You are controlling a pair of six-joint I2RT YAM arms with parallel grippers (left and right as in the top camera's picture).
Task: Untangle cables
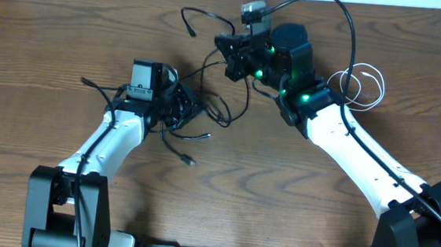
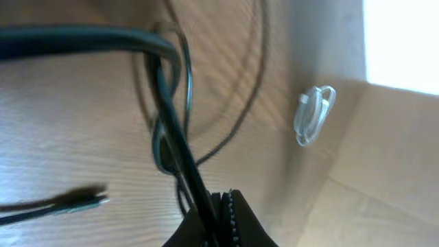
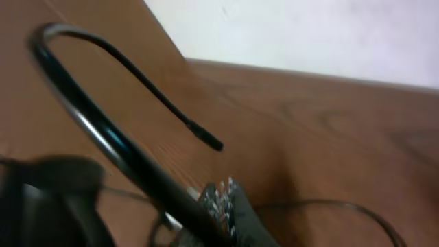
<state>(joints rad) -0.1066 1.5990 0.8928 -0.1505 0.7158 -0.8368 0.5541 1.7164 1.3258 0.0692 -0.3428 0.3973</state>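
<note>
We had both tools clamped shut on the black cable (image 3: 120, 145). The left tool (image 2: 223, 206) pinched a strand at the knot, and the right tool (image 3: 219, 199) held a strand near its free end, probably to tug them apart. The white cable (image 1: 363, 83) lay on the desk (image 1: 278, 199) beyond the right tool, already free.

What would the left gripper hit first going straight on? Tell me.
Probably loops of the black cable it holds, just ahead of the left gripper; depth is unclear. The white cable lies aside.
</note>
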